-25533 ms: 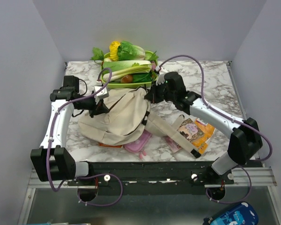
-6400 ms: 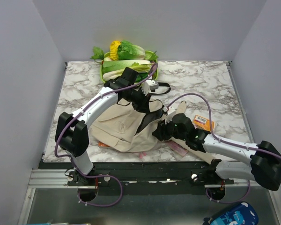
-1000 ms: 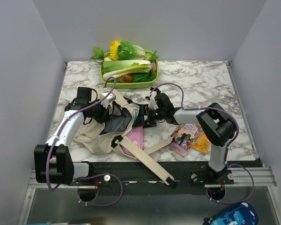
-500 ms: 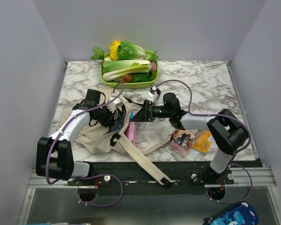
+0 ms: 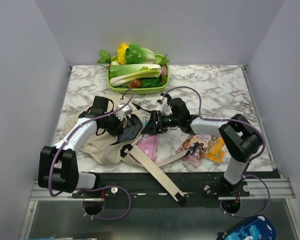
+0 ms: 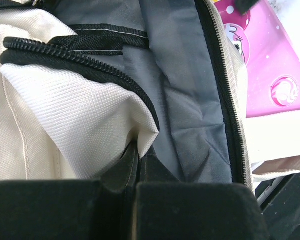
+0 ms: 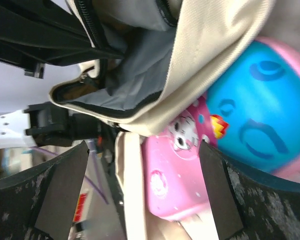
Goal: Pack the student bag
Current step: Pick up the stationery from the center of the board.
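1. Student bag (image 5: 102,144) lies slumped at the left-front of the counter (image 5: 215,90), mouth turned right, grey lining showing.
2. Left pincer (image 6: 137,165) clenched on the bag's upper rim by the zip, fabric pinched between the pads. It props the opening.
3. Right pincer (image 7: 142,147) at the bag's mouth, fingers spread and released. Pink pencil case (image 5: 147,146) lies just beyond them, touching the lower lip of the bag.
4. Step in hand, as I judge it: feeding the case in. Raise the rim up and away from the right arm so the mouth gapes. Take the case by its long sides and slide it in low along the lining, clear of the zip teeth.
5. Risk: the lower lip folds inward under the case and blocks it.
6. Edges: one strap (image 5: 157,175) trails off the counter's near edge and could snag.
7. Room: books (image 5: 202,146) lie near, right of the case. Vegetable tray (image 5: 136,75) stands well behind. Bare marble far right.
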You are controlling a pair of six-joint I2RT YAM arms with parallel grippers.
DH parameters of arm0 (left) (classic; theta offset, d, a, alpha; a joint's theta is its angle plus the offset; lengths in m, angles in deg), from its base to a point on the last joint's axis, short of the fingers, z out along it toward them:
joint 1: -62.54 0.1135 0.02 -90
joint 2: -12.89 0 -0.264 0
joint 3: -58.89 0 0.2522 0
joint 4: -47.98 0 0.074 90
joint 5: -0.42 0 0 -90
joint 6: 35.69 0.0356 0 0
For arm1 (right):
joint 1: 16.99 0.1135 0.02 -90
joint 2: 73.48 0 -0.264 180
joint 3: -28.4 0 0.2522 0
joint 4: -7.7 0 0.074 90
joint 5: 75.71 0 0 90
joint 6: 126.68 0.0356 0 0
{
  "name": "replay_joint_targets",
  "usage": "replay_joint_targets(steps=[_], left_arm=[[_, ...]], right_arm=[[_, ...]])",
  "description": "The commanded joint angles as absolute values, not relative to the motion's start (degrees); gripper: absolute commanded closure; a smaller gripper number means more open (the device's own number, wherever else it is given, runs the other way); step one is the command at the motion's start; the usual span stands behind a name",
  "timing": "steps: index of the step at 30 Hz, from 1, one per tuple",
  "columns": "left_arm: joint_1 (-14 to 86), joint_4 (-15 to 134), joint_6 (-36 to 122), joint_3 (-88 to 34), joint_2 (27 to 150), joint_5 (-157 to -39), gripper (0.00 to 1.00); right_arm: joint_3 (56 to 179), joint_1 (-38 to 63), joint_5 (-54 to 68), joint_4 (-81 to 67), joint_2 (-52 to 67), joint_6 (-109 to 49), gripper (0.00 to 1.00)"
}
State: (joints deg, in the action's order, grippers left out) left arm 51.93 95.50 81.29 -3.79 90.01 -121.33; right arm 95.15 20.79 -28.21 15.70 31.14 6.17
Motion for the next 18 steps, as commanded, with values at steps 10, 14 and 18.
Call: replay_joint_targets(steps=[10,14,18], left_arm=[[48.4,93.1,81.0,-4.1,88.9,-121.8,1.00],[43.8,91.4,78.6,-3.0,90.8,-122.2,1.00],[38.9,88.6,78.3,-1.1,95.5,-120.6,1.00]], right_arm=[[88.0,19.3,-8.9,-4.0,21.6,-5.3,0.00],[88.8,19.3,-15.5,1.5,27.1,-0.7,0.00],[87.6,19.3,-23.7,14.1,31.5,6.9,0.00]])
